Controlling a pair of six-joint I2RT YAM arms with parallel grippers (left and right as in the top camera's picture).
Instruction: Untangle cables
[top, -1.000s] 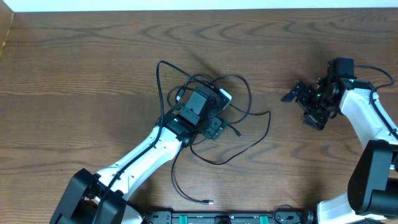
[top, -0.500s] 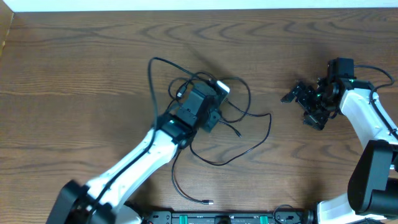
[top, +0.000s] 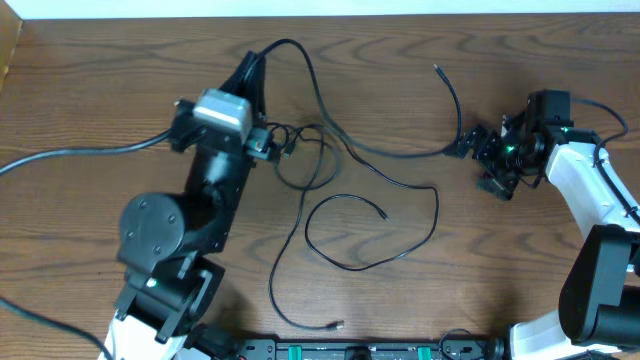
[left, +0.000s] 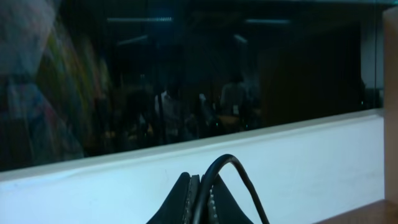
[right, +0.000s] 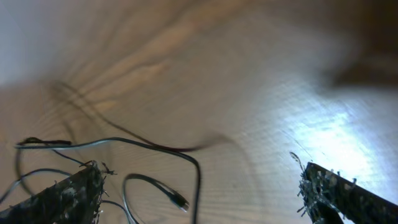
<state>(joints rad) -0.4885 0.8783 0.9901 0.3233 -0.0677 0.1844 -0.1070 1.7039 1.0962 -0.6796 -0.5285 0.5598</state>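
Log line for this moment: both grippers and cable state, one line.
left gripper: shut on black cable, raised | right gripper: open, empty | cables: loops crossing mid-table

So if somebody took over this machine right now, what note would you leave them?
Left claw: shut on a black cable, raised high above the table.
Right claw: open, empty, low over the right side.
Cables: the held one drapes rightward across the wood; a small knot sits near the middle; a loose loop lies below it.
Done: one cable looks partly drawn out.
Left: the knot is not undone; separate the cords.
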